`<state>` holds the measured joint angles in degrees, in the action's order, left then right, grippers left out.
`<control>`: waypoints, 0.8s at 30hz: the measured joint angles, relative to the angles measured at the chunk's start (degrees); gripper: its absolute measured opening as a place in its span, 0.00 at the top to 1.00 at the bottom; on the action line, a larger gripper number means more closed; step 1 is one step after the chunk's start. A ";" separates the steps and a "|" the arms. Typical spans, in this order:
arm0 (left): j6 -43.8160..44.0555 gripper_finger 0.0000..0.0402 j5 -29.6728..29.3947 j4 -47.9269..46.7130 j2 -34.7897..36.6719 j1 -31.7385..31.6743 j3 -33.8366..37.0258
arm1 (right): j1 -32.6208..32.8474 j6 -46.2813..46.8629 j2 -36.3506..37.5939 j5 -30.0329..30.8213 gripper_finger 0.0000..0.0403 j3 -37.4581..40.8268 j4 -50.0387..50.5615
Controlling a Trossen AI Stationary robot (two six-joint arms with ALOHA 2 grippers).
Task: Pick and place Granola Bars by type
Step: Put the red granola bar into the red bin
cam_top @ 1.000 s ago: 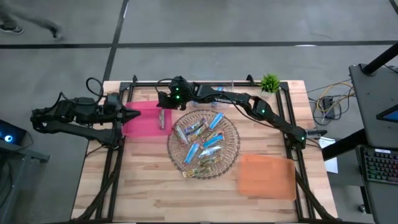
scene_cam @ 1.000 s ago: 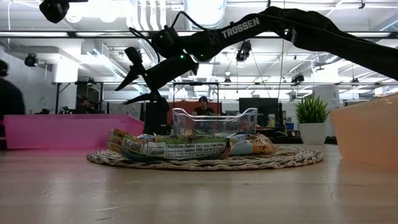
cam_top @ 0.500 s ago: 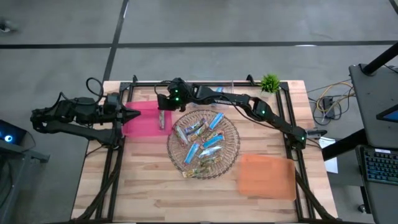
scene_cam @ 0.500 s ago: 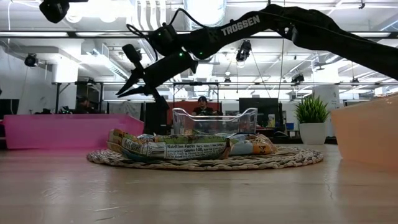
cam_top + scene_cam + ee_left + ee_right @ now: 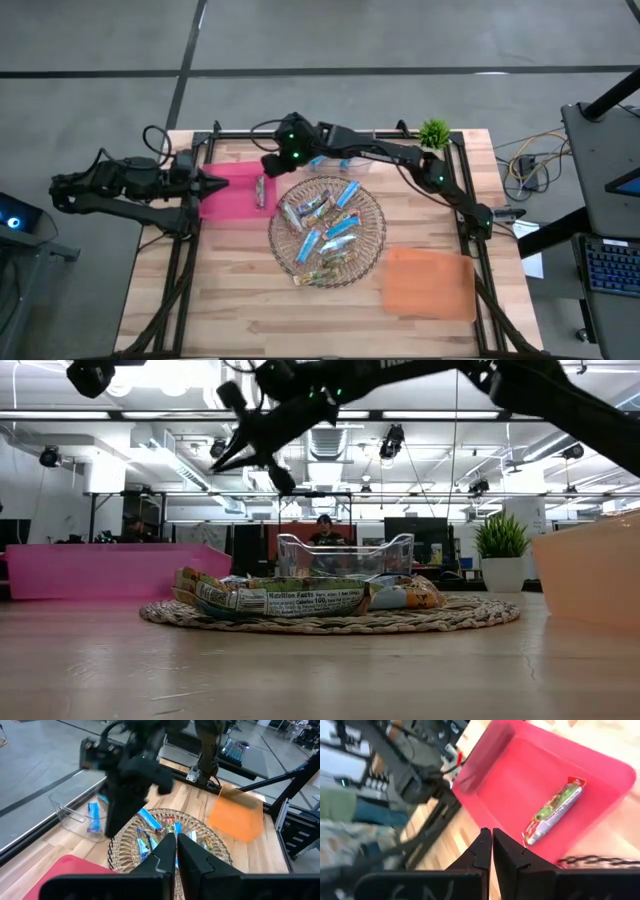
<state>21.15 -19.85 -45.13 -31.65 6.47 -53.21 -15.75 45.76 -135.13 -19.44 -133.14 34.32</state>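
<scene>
"Nutrition Facts" reads on the long granola bar wrapper (image 5: 285,600) lying along the wicker tray's (image 5: 330,624) near edge — its smaller print is too fine to read

Right arm (image 5: 370,155) spans the counter's far edge; the wicker tray (image 5: 375,235) and near counter (image 5: 230,300) lie unobstructed.

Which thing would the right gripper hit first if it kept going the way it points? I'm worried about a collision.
Probably the pink plastic bin. The shut right gripper aims at its floor, close beside the green-wrapped granola bar lying there. Depth is unclear, so it might brush that bar first.
</scene>
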 joint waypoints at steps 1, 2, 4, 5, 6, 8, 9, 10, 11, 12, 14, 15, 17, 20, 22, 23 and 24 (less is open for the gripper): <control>-0.02 1.00 0.00 0.30 -0.26 0.01 0.00 | 0.21 -2.25 0.89 0.10 0.98 0.00 1.24; -0.02 1.00 0.01 0.47 -0.60 0.00 0.00 | 0.51 -4.72 1.67 0.16 0.98 0.00 2.64; -0.07 1.00 0.03 1.33 -1.29 -0.01 0.00 | 1.10 -9.04 3.43 0.66 0.98 0.00 5.56; -0.07 1.00 0.01 1.58 -1.62 0.00 0.00 | 1.51 -10.72 4.27 1.44 0.98 0.00 6.71; -0.07 1.00 0.03 1.66 -1.95 -0.01 0.00 | 1.86 -12.48 5.19 1.87 0.98 0.01 8.05; -0.07 1.00 0.01 2.60 -2.54 0.01 0.00 | 2.61 -15.36 6.86 3.01 0.98 0.02 9.97; -0.08 1.00 0.01 3.25 -2.72 0.00 0.00 | 2.91 -16.83 7.77 2.99 0.98 0.04 10.86; -0.09 1.00 0.01 3.79 -2.92 -0.01 0.00 | 3.22 -18.34 8.70 3.08 0.98 0.04 11.70; -0.07 1.00 0.01 4.49 -3.21 0.00 0.00 | 3.46 -19.65 9.72 3.12 0.98 0.04 12.55; -0.11 1.00 0.03 5.38 -3.43 0.00 0.00 | 3.79 -20.98 10.69 3.19 0.98 0.04 13.39; -0.15 1.00 0.01 6.63 -3.76 0.01 0.00 | 4.32 -23.73 12.98 3.41 0.98 0.07 15.62; -0.14 1.00 0.03 7.24 -3.92 -0.01 0.00 | 4.76 -24.99 14.20 4.22 0.98 0.17 16.71; -0.16 1.00 0.01 8.50 -4.29 -0.01 0.00 | 5.59 -27.70 16.62 6.35 0.98 0.39 19.25; -0.16 1.00 0.03 9.41 -4.95 0.00 0.00 | 7.13 -30.87 20.95 10.56 0.98 1.87 21.73; -0.17 1.00 0.01 10.02 -5.61 0.01 0.00 | 8.17 -32.45 24.18 12.91 0.98 4.00 22.53; -0.19 1.00 0.01 10.54 -5.82 0.00 0.00 | 8.59 -33.11 25.95 13.68 0.98 5.39 22.20; -0.39 1.00 0.02 10.81 -6.12 0.00 0.00 | 8.96 -33.70 27.57 14.05 0.98 7.10 21.86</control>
<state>20.76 -19.82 -34.32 -37.76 6.47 -53.21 -6.79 12.06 -107.56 -5.39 -126.04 56.19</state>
